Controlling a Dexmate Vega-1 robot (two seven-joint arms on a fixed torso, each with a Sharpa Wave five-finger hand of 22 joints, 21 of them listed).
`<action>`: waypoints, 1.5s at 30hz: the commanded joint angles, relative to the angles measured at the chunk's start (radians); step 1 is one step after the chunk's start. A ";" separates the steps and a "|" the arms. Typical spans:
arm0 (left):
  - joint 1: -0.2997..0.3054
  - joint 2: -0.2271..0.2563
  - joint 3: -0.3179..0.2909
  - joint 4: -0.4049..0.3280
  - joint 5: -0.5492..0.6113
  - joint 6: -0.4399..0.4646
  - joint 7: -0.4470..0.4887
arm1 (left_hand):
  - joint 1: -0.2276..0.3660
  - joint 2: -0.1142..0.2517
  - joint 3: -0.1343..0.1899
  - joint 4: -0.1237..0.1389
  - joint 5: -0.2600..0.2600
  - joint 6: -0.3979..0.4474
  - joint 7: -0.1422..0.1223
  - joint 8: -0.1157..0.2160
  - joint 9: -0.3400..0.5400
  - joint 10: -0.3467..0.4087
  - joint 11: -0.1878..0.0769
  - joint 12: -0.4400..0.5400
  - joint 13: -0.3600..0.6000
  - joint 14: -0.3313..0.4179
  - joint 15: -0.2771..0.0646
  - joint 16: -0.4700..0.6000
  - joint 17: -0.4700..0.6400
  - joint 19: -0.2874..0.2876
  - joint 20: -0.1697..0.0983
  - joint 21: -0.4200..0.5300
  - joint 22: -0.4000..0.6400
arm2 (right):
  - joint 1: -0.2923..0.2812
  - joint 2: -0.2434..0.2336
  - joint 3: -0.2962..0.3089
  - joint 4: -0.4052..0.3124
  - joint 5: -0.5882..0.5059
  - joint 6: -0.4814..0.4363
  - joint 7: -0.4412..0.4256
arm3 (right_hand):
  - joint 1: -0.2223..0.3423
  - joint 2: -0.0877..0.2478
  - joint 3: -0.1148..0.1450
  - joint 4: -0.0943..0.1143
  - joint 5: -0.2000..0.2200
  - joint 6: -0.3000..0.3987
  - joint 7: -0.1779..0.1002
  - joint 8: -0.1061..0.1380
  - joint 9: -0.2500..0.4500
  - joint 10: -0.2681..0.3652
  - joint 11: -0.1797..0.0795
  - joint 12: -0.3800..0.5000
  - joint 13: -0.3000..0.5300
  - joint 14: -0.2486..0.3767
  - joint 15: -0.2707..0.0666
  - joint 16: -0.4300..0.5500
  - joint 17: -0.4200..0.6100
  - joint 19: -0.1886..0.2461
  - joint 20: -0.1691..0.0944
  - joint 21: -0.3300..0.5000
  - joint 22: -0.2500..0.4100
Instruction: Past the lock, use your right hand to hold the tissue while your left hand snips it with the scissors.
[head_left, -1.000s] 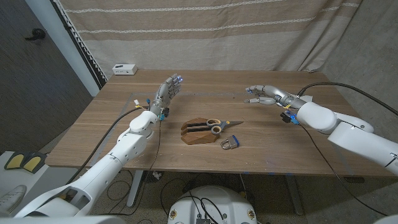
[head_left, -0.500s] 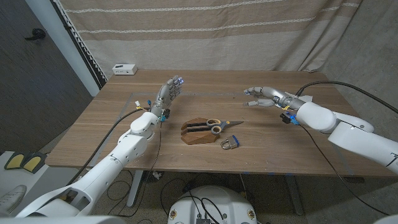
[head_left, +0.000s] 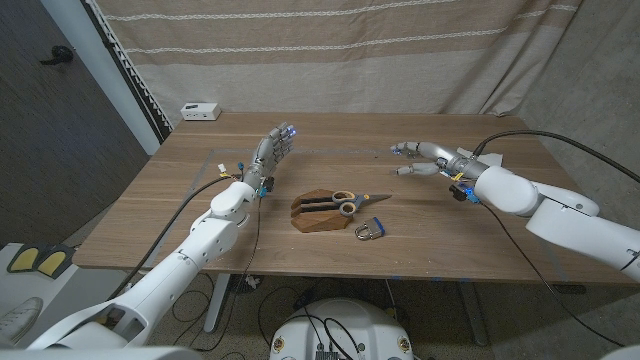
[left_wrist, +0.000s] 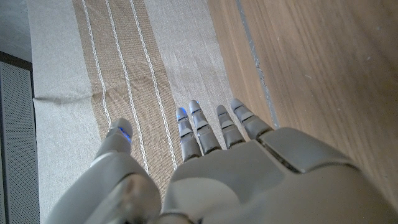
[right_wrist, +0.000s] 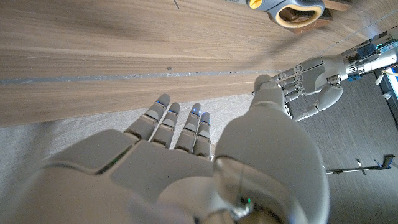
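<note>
Both the left hand (head_left: 272, 150) and right hand (head_left: 425, 158) hover with fingers spread and released, while the stiff, probably slippery scissors (head_left: 350, 203), best taken by their looped handles, rest on a wooden block (head_left: 320, 217) at the bench's (head_left: 440, 235) centre, the lock (head_left: 369, 231) at their 5 o'clock

The desk (head_left: 330, 190) is brown wood with visible grain and a smooth, low-sheen finish. Behind it hangs a beige woven cloth curtain (head_left: 330, 50), matt, with thin pale stripes. The scissors (head_left: 350, 203) have grey metal blades and plastic handles, and lie on a dark wooden block (head_left: 315, 215). The padlock (head_left: 368, 231) looks like shiny metal. Each robot hand (head_left: 272, 150) (head_left: 425, 158) is smooth grey plastic, the arm shells glossy white.
</note>
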 joint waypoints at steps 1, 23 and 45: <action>0.011 0.003 0.001 -0.016 0.003 0.005 0.011 | 0.009 -0.004 0.008 0.002 0.008 0.011 -0.003 -0.001 0.002 0.006 0.002 -0.006 0.006 -0.004 -0.151 0.000 0.004 -0.003 -0.081 -0.002 0.003 | -0.003 -0.009 -0.015 -0.015 -0.059 -0.014 0.003 | 0.015 0.001 0.001 -0.006 0.005 0.013 -0.002 0.007 0.004 0.011 0.002 0.005 0.002 -0.002 -0.170 -0.005 0.005 -0.001 -0.107 -0.004 0.002; 0.028 0.009 -0.001 -0.045 0.007 0.011 0.030 | 0.012 -0.001 0.012 0.002 0.007 0.014 -0.001 -0.003 0.002 0.010 0.004 -0.008 0.006 -0.001 -0.150 0.000 0.004 -0.004 -0.081 -0.002 0.003 | 0.004 -0.007 -0.030 -0.016 -0.137 -0.006 0.011 | 0.053 0.008 0.004 -0.010 0.014 0.052 -0.016 0.019 0.005 0.029 0.002 0.008 0.004 0.032 -0.169 0.005 0.007 0.000 -0.111 -0.007 0.004; 0.009 -0.004 0.005 -0.016 0.012 -0.003 0.017 | 0.014 0.000 0.014 0.002 0.007 0.019 -0.002 -0.004 0.002 0.016 0.000 -0.008 0.006 -0.001 -0.152 0.000 0.004 -0.005 -0.081 -0.002 0.003 | 0.005 -0.003 -0.039 -0.028 -0.167 -0.029 0.040 | 0.051 0.023 -0.004 0.006 0.006 0.047 -0.024 0.015 0.007 0.018 -0.001 0.002 0.008 0.015 -0.168 -0.001 0.015 -0.029 -0.105 -0.015 0.006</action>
